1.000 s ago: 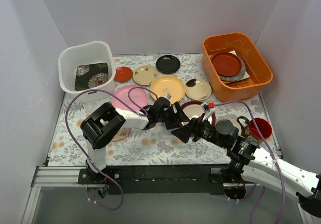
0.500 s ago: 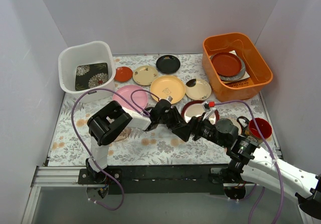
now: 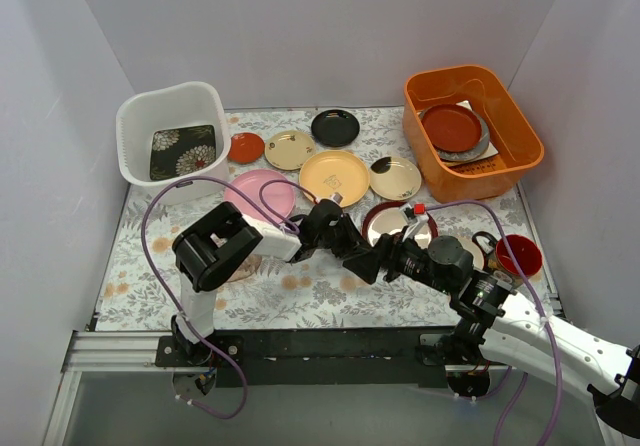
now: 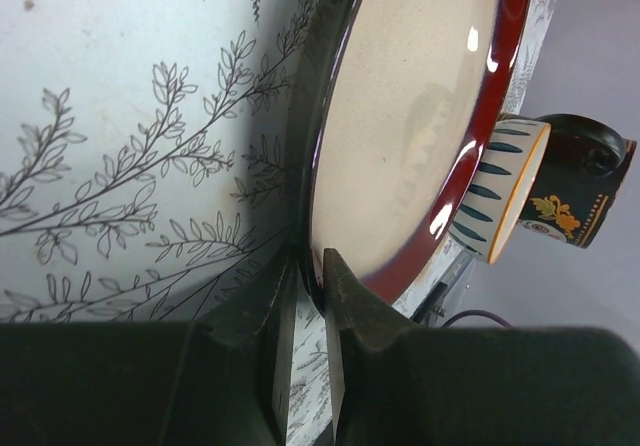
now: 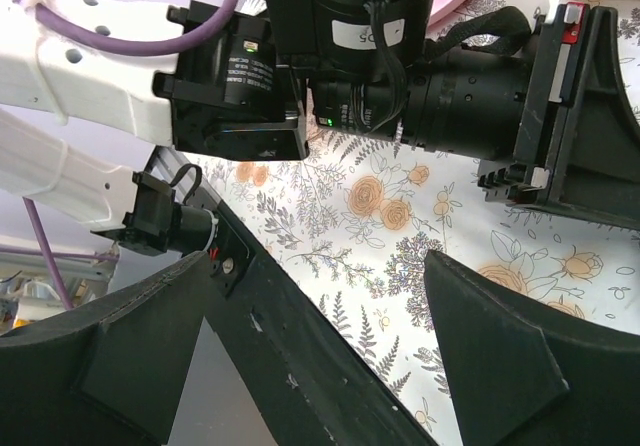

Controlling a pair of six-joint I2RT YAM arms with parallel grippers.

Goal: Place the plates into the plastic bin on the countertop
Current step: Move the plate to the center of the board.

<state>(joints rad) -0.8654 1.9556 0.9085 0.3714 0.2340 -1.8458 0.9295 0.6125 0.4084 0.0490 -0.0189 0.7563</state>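
Plates sit spread over the far half of your desk (image 3: 300,296). From the left they are orange-red (image 3: 246,147), pink, beige (image 3: 290,149), yellow (image 3: 334,176), black (image 3: 335,126) and a second beige one (image 3: 395,177). The white bin (image 3: 165,101) stands at the far left corner with the dark square floral plate (image 3: 183,151) flat inside it. Your left tool (image 4: 308,266) is narrow, its two fingers pinching the near-left rim of the red-rimmed cream plate (image 4: 410,116), which sits right of centre on the desk. Your right tool (image 5: 318,266) is spread wide with nothing between its fingers. It hangs well above the desk, just beside the left wrist and pointing at it. An orange tub (image 3: 470,74) at the far right holds more dishes, and a red mug (image 3: 518,254) stands near the right edge.
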